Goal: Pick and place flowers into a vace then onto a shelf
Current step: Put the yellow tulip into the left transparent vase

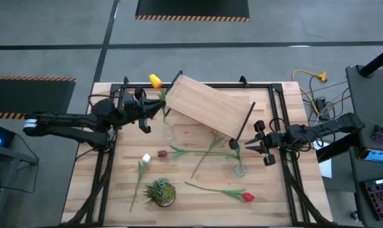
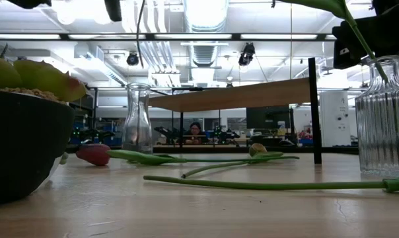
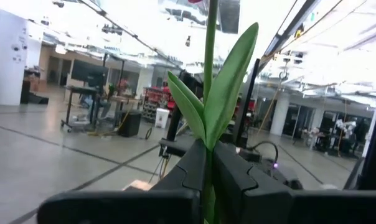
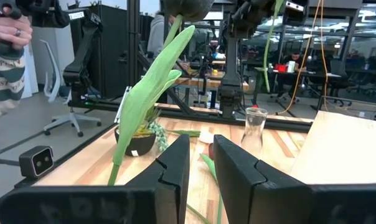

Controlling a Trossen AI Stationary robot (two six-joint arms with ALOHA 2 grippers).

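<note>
- High view: left gripper (image 1: 155,113), upper left, holds the yellow tulip (image 1: 155,81) just above the left vase (image 1: 169,132). Right gripper (image 1: 257,144) sits by the right vase (image 1: 240,168), beside a stem. The shelf (image 1: 207,105) is tilted.
- Low view: clear glass vases, the right one ribbed; smooth stems lie flat on the bench (image 2: 199,205).
- Left wrist view: stem (image 3: 209,81) upright, pinched between the fingers.
- Right wrist view: leafy stem (image 4: 144,99) beside narrowly parted fingers.

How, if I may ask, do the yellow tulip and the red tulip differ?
The yellow tulip stands upright; the red tulip lies flat on the table. The left gripper clamps the yellow tulip in its jaws; nothing touches the red tulip. Both have long green stems.
</note>
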